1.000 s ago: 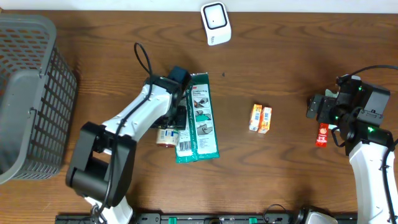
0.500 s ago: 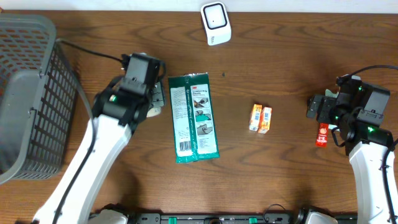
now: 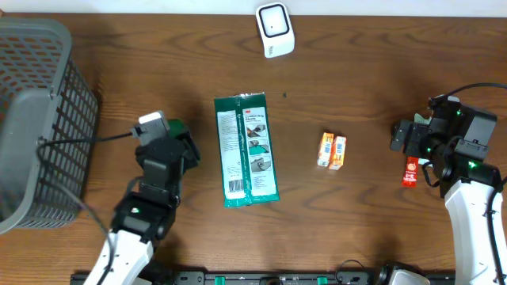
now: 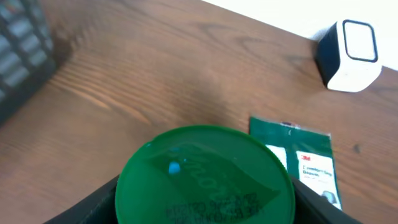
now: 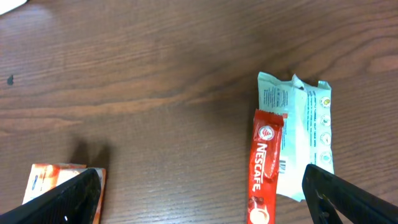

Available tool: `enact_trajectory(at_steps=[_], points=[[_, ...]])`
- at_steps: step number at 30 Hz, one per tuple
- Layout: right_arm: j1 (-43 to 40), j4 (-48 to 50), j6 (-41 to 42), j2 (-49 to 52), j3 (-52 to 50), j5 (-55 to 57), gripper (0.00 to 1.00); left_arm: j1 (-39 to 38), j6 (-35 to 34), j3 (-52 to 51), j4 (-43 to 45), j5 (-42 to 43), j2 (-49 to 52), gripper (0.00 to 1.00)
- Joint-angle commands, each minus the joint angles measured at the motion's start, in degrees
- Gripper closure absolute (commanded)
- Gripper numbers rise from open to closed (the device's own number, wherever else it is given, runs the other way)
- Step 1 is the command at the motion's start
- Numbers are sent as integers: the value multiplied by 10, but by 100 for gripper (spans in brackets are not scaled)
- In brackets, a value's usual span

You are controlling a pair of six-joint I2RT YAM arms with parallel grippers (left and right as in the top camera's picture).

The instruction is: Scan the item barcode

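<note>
Item 1, far left: grey basket (image 3: pixel 36 119), standing near the left arm; a wide swing of that arm could clip its wall. Item 2: left gripper (image 4: pixel 205 205), jaws partly spread and closed around a green-lidded tub (image 4: pixel 205 167), raised above the table left of centre. This is judged to be the piece to be scanned. No barcode can be made out on it in any view, only faint print on the lid. Hazards: the body is round and held by its sides, so it may twist or slip in a quick move, and if the code faces away from the reader, the scan fails. Item 3: green packet (image 3: pixel 247 150), flat on the table just right of the tub, lying on the way to the reader; a low carry could drag it. Item 4: scanner (image 3: pixel 274 29), white, at the far edge and well apart from the tub; it looks light, and a bump would likely shift it. Item 5: two orange boxes (image 3: pixel 332 150), side by side, right of centre. Item 6: right gripper (image 5: pixel 208 202), jaws spread wide and holding nothing, hovering at the right. Item 7: red Nescafe stick (image 5: pixel 264 165), lying partly over a white sachet (image 5: pixel 305 134) below that gripper; a descent would disturb both.
</note>
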Motion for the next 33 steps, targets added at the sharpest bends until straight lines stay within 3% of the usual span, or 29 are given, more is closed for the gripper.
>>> enact_trajectory(at_steps=[1, 3, 16, 18, 22, 27, 33], points=[[-2, 0, 6, -5, 9, -5, 1, 0, 41, -47, 86, -12, 40, 37], [-2, 0, 6, -5, 9, -5, 1, 0, 57, -53, 136, -12, 78, 33], [-2, 0, 6, -5, 9, -5, 1, 0, 83, -53, 331, 23, 271, 33], [-2, 0, 6, -5, 9, -5, 1, 0, 84, -53, 336, 23, 270, 33], [-2, 0, 6, -5, 9, -5, 1, 0, 84, -53, 336, 22, 251, 18], [-2, 0, 6, -5, 9, -5, 1, 0, 84, -53, 326, 23, 213, 15], [-2, 0, 6, -5, 9, -5, 1, 0, 86, -48, 252, 22, 119, 14]])
